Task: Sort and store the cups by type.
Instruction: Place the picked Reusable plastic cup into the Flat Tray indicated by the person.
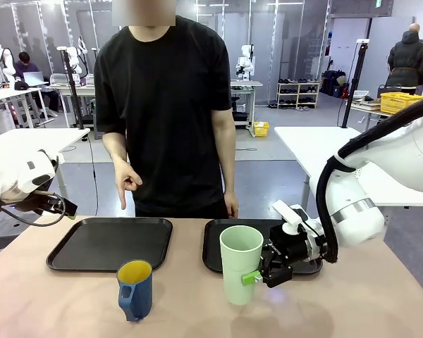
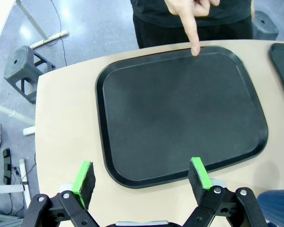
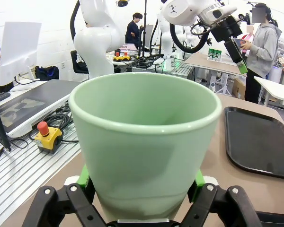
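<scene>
Checking in from the remote station: the right gripper (image 1: 252, 277) has its jaws closed around the green cup (image 1: 240, 264), green pads pressed on either side of its lower half. The cup is upright and held clear of the surface (image 1: 338, 303). I'm taking the left tray (image 1: 109, 243) as my reference for everything. The green cup is off to its right, past its near right corner, at the near edge of the right tray (image 1: 213, 250). The blue mug (image 1: 135, 289), yellow inside, stands upright just in front of the left tray's near edge, toward the right end, handle turned my way, with nothing touching it. The left gripper (image 2: 142, 178) hangs above the near left side of that tray with its jaws spread wide and nothing between them. Across the surface, the person's hand (image 1: 127, 182) points straight down, fingertip right at the left tray's far rim, though I can't tell if it's actually touching.
</scene>
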`<state>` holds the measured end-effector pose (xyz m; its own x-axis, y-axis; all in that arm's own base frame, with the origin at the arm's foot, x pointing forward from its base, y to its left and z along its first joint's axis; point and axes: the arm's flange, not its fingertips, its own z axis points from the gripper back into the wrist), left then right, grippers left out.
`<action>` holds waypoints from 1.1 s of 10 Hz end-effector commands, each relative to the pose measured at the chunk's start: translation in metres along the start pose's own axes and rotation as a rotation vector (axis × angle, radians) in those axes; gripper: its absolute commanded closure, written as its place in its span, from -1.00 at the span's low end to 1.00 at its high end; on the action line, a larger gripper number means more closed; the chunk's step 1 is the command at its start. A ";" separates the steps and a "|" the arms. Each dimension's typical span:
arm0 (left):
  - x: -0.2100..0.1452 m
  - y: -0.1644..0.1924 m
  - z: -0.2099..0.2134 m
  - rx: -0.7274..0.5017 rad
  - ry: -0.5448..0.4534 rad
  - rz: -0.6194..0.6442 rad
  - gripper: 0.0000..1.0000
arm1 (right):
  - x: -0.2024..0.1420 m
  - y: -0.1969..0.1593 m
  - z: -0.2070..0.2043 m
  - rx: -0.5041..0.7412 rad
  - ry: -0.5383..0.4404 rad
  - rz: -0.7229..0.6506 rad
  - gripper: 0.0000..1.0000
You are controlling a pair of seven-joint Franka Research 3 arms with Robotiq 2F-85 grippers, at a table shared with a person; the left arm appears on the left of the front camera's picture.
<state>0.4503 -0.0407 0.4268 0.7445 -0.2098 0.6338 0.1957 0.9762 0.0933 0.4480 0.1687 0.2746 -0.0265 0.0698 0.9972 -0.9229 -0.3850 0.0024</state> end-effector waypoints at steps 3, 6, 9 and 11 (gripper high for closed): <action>0.000 0.002 0.000 0.001 -0.002 0.004 -1.00 | 0.002 -0.002 0.000 0.011 -0.008 0.005 0.01; 0.000 0.002 0.000 0.001 -0.002 0.004 -1.00 | 0.002 -0.002 0.000 0.011 -0.008 0.005 0.01; 0.000 0.002 0.000 0.001 -0.002 0.004 -1.00 | 0.000 0.000 0.000 0.000 0.000 0.000 -0.73; 0.000 0.002 0.000 0.001 -0.002 0.004 -1.00 | 0.020 -0.023 -0.010 -0.007 0.014 -0.031 -0.73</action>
<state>0.4503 -0.0407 0.4268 0.7445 -0.2097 0.6338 0.1956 0.9762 0.0933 0.4536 0.1733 0.2806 -0.0305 0.0717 0.9970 -0.9223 -0.3864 -0.0004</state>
